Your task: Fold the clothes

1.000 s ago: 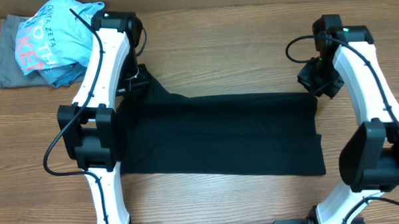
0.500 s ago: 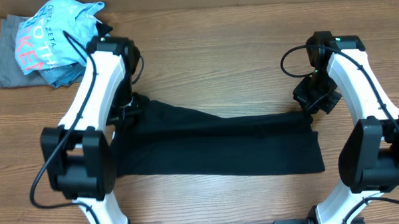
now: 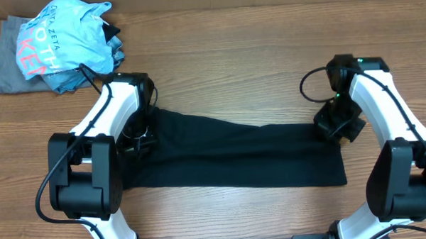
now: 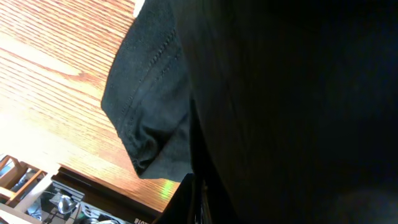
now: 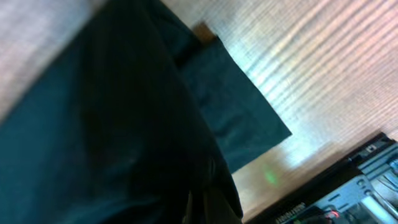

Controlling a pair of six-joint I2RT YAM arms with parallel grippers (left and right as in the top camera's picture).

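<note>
**Fold in progress: first lengthwise fold not yet laid down**

We find the left gripper (image 3: 139, 138) at the left end of the black T-shirt (image 3: 236, 158) and the right gripper (image 3: 335, 122) at its right end, both low over the cloth. In both wrist views dark fabric fills most of the frame and the fingertips show at the bottom edge. In the left wrist view a stitched sleeve hem (image 4: 146, 112) lies on the wood. In the right wrist view a loose corner (image 5: 249, 124) lies the same way. We judge each gripper to be closed on the shirt's upper edge.

Moving outward, the shirt lies as a long dark band across the lower middle of the overhead frame, between the two arms. Its upper edge sags between the two held ends and slants down from the left. Its lower edge lies flat and straight on the table (image 3: 232, 62).

We assess the task as under way but early. The upper edge is gathered toward the lower one, but it is not set down or squared. The release and any crosswise folds remain to be done.

A light blue shirt (image 3: 65, 43) and a grey garment (image 3: 1, 66) sit heaped in the upper left of the frame, well apart from the work.
</note>
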